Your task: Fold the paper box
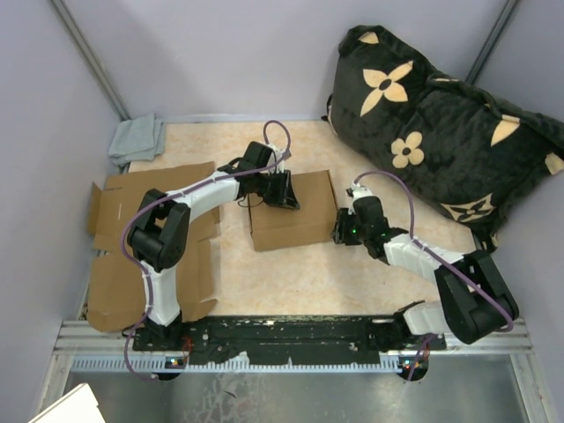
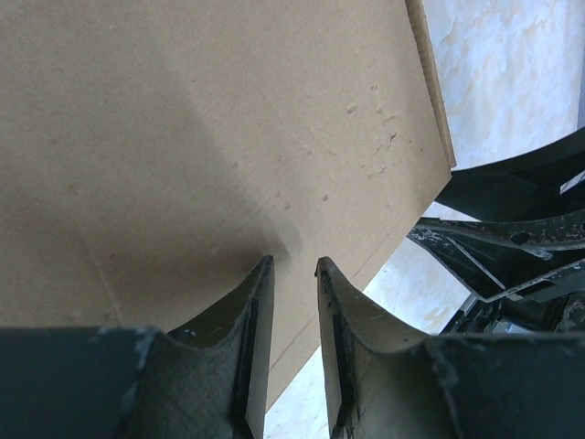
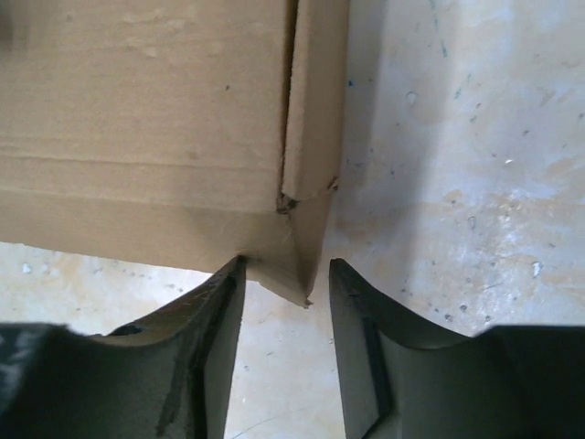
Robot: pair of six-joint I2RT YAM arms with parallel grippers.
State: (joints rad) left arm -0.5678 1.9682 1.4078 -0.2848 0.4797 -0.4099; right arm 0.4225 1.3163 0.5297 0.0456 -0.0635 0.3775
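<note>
The brown paper box [image 1: 300,216] stands closed in the middle of the table. My left gripper [image 1: 284,190] rests over its top near the middle. In the left wrist view its jaws [image 2: 293,262] stand a little apart, tips against the flat cardboard [image 2: 201,128], with nothing between them. My right gripper [image 1: 340,227] sits at the box's right side, low by the table. In the right wrist view it [image 3: 288,263] is open, the box's [image 3: 146,110] torn lower corner pointing into the gap and the left fingertip [image 3: 233,274] touching the box's bottom edge.
Flat cardboard sheets [image 1: 150,256] lie at the left. A grey cloth [image 1: 137,139] sits in the back left corner. A black cushion with beige flowers [image 1: 441,132] fills the back right. A metal rail [image 1: 291,339] runs along the near edge. Walls close in on both sides.
</note>
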